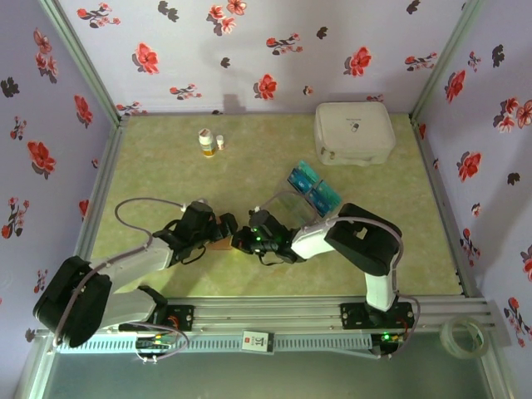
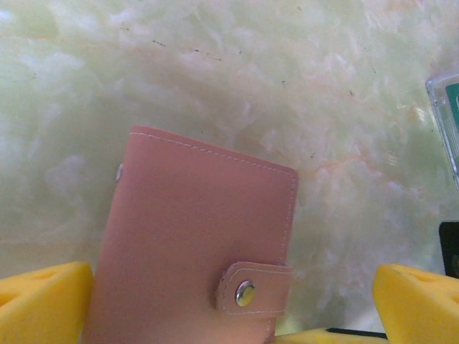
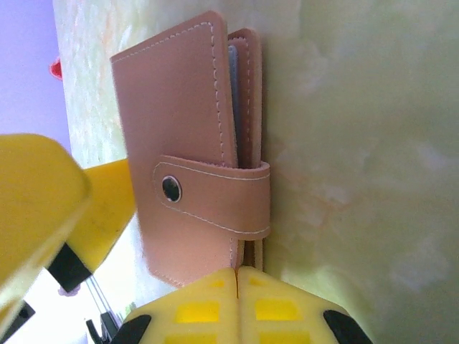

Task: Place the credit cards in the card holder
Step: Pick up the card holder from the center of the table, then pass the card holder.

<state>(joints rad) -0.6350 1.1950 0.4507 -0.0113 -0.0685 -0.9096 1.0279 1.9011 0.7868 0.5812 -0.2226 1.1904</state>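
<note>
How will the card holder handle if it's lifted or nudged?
Probably fairly stiff: the card holder shows stitched, leather-like covers. Its snap strap looks fastened, so it would likely hold shut. Flat-sided, it should slide, not roll.

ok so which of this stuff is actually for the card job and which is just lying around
For the job:
- card holder
- credit cards, lying in the clear tray

Just lying about:
- white case at the back right
- two small bottles at the back
- tape roll at the near right corner
</note>
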